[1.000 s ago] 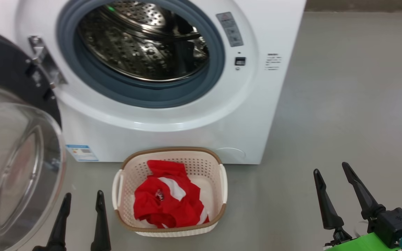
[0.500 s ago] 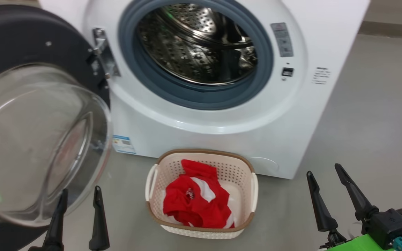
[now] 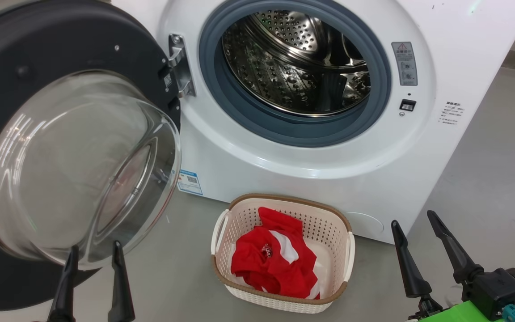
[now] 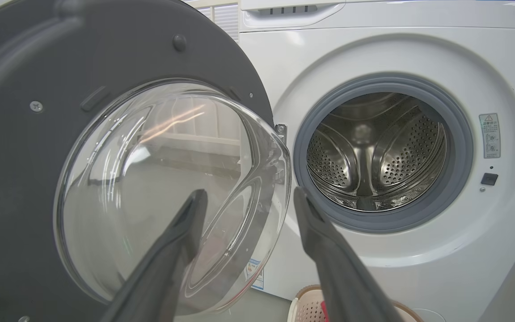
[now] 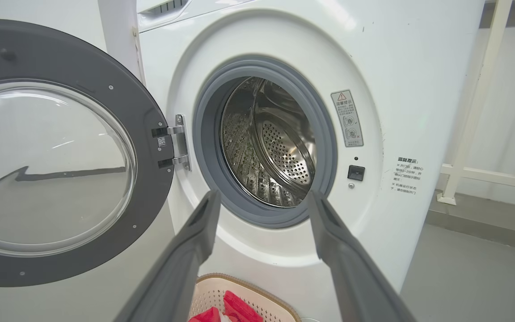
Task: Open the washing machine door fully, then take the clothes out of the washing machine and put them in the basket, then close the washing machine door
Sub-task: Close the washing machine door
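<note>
Washing machine door (image 3: 78, 165) stands wide, its glass bowl bulging just before the spread, empty left gripper (image 3: 95, 245). Right gripper (image 3: 412, 218) likewise spread above grey floor (image 3: 485, 170). Red-white clothes (image 3: 275, 266) crumpled in basket (image 3: 280, 198).

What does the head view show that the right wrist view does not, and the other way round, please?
The head view adds the open left gripper, the blue sticker on the washing machine and the basket's full rim. The right wrist view adds a white railing beside the machine. Both share the open door, the steel drum, red clothes in the basket and the open right gripper.
</note>
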